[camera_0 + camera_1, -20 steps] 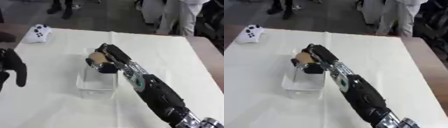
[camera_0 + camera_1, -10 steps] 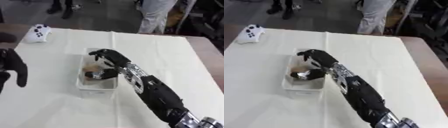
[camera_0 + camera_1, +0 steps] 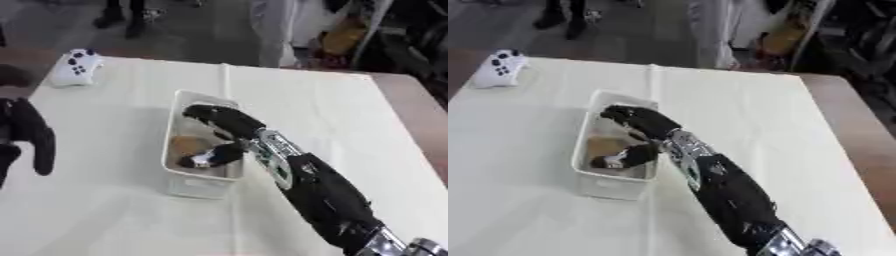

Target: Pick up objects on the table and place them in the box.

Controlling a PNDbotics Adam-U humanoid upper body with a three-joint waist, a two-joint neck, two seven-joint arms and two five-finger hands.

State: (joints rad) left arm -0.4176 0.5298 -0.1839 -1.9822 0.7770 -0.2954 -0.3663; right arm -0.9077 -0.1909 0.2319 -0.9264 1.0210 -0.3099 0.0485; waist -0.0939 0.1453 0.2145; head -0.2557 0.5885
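Observation:
A clear plastic box (image 3: 182, 184) stands in the middle of the white table. Inside it lies a tan, rounded object (image 3: 187, 145). My right hand (image 3: 220, 134) reaches over the box from the lower right, its fingers spread apart and holding nothing, the thumb low near the box's front wall. The tan object rests on the box floor between the hand's thumb and fingers, free of it. My left hand (image 3: 24, 134) is held at the left edge of the view, fingers relaxed, away from the box.
A white game controller (image 3: 76, 66) lies at the table's far left corner. A fold runs down the tablecloth (image 3: 226, 80) behind the box. People stand beyond the far edge. The brown table edge (image 3: 859, 140) shows at the right.
My right hand carried the tan object over the box, lowered it inside and spread its fingers. The object now lies on the box floor. The left hand has stayed put.

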